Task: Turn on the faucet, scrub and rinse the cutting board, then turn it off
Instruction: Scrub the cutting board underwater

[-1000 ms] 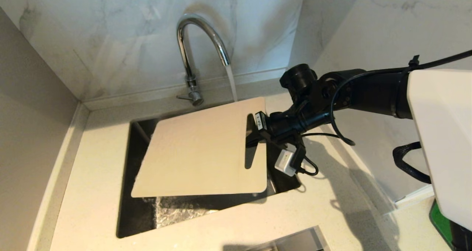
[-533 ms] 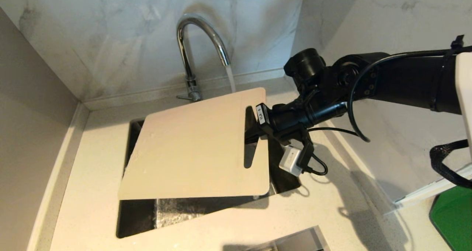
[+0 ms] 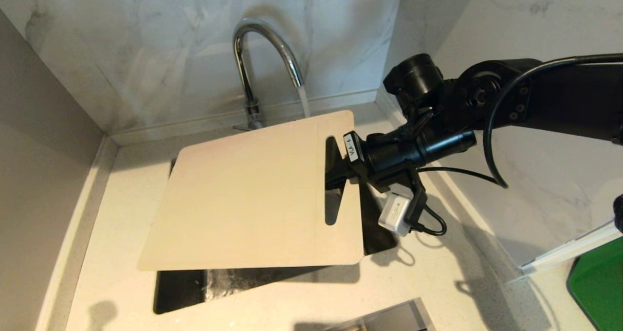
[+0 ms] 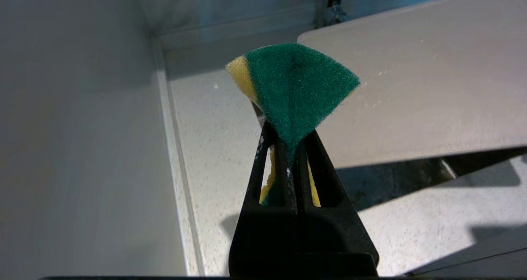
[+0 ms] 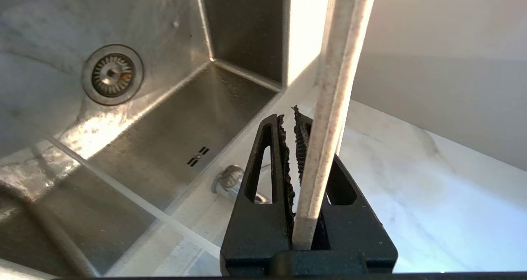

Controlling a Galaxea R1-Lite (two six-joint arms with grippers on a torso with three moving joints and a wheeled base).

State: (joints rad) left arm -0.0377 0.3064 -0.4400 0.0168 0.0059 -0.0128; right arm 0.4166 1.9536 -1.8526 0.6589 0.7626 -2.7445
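Note:
The cream cutting board (image 3: pixel 243 199) hangs tilted over the sink (image 3: pixel 177 292), its slot-handle end to the right. My right gripper (image 3: pixel 336 173) is shut on that end; in the right wrist view the board's edge (image 5: pixel 333 107) runs between its jaws (image 5: pixel 298 127). Behind it the chrome faucet (image 3: pixel 253 63) is running, and its water stream (image 3: pixel 304 102) drops behind the board's far edge. In the left wrist view my left gripper (image 4: pixel 288 148) is shut on a green-and-yellow sponge (image 4: pixel 294 82), close to the board's left corner (image 4: pixel 411 86) over the counter. It is outside the head view.
Marble walls close in behind and on the right, a plain grey wall on the left. The sink drain (image 5: pixel 112 74) and wet steel floor lie below the board. A green object (image 3: pixel 598 287) shows at the lower right, and a metal edge (image 3: pixel 389 319) at the bottom of the counter.
My right arm has lifted the cutting board higher and swung its left end up out of the sink. A shadow has appeared on the counter at the lower left.

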